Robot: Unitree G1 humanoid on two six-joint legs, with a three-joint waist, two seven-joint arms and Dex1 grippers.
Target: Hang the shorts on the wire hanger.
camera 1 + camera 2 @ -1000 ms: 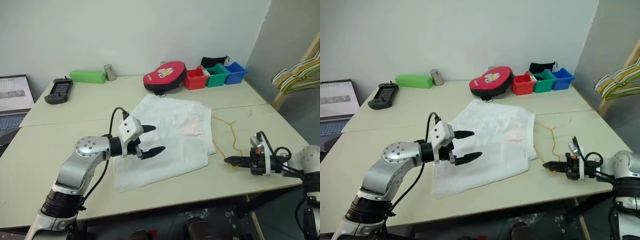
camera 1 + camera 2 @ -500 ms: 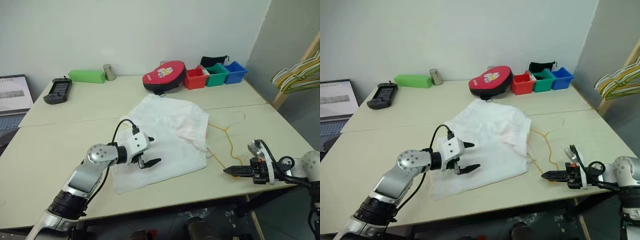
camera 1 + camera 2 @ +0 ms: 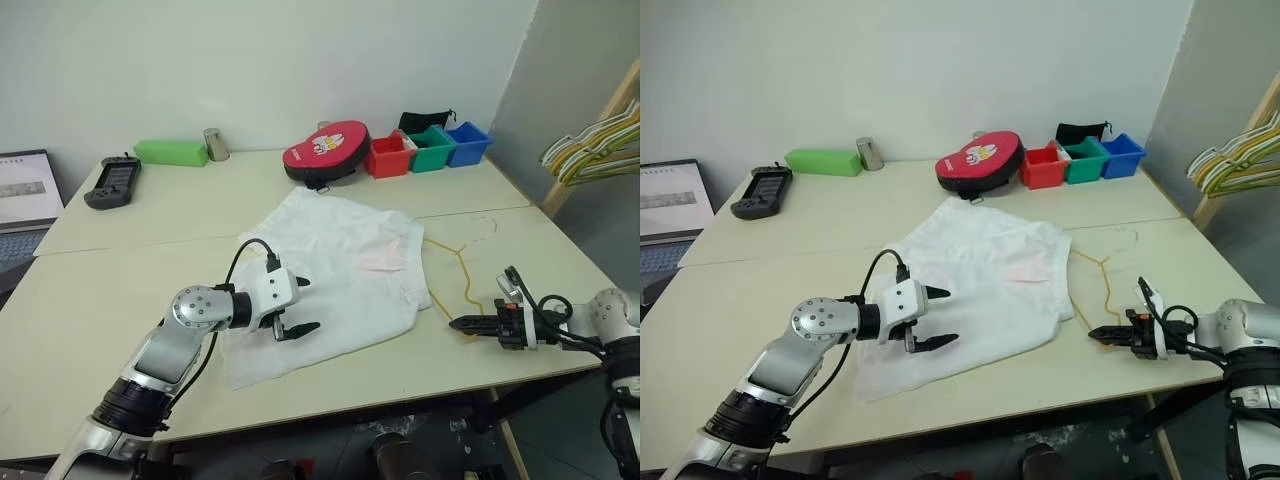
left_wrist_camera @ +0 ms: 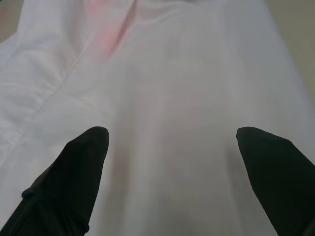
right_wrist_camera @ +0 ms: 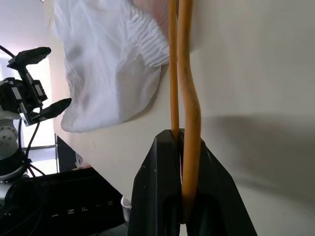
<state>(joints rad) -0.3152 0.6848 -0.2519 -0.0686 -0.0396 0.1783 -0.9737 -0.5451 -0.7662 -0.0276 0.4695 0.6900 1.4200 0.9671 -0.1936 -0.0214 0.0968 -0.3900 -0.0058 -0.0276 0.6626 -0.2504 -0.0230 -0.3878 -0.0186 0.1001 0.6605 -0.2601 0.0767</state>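
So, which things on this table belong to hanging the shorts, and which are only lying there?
Part of the job:
- the shorts, spread on the table
- the wire hanger, beside them
- the right gripper, shut on the hanger's wire
- the left gripper, open over the shorts

Just lying about:
- green box
- metal cup
- red case
- three small bins
- black handheld device
- laptop
- bunch of hangers
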